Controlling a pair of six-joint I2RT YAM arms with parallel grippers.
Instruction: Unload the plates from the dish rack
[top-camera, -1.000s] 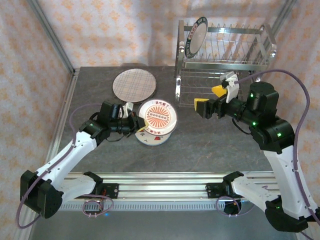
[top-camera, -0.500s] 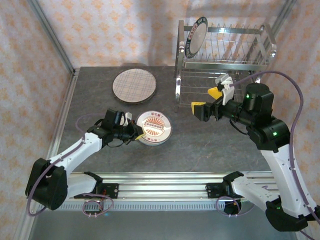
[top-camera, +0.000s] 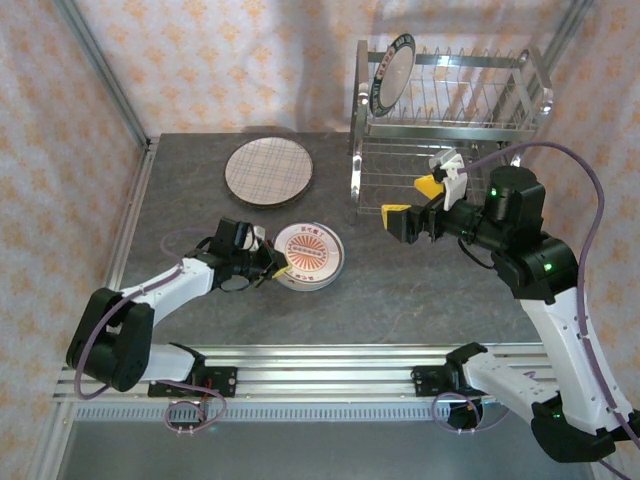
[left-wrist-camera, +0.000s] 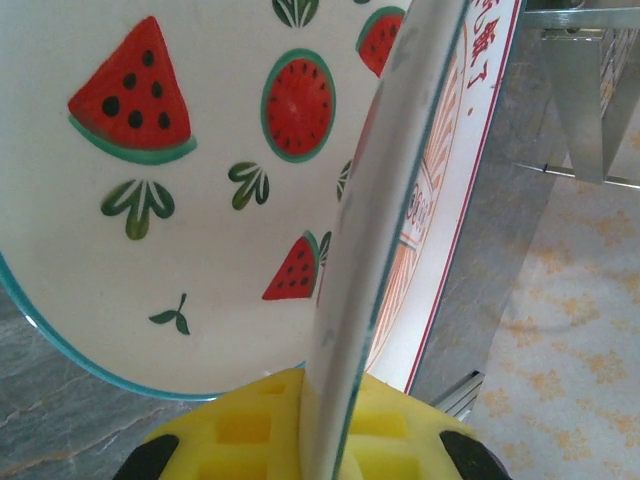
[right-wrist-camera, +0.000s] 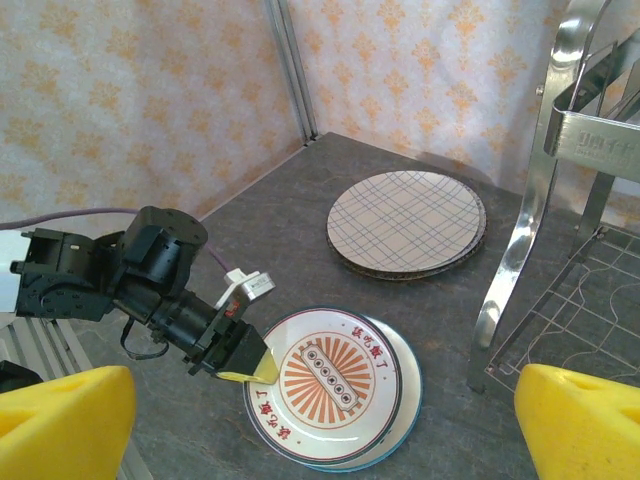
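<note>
– One plate (top-camera: 388, 78) stands at the rack's (top-camera: 450, 100) left end; right jaws hang apart in front of it.
– Left jaws clamp the sunburst plate (top-camera: 308, 256) left of the rack; best release gently, backing out level.

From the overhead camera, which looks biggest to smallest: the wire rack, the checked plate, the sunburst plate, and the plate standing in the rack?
1. dish rack
2. plaid plate
3. Unsure: the sunburst plate lies flat, while the dark-rimmed plate stands angled in the rack and looks narrowed, so these two cannot be fairly ranked.
</note>
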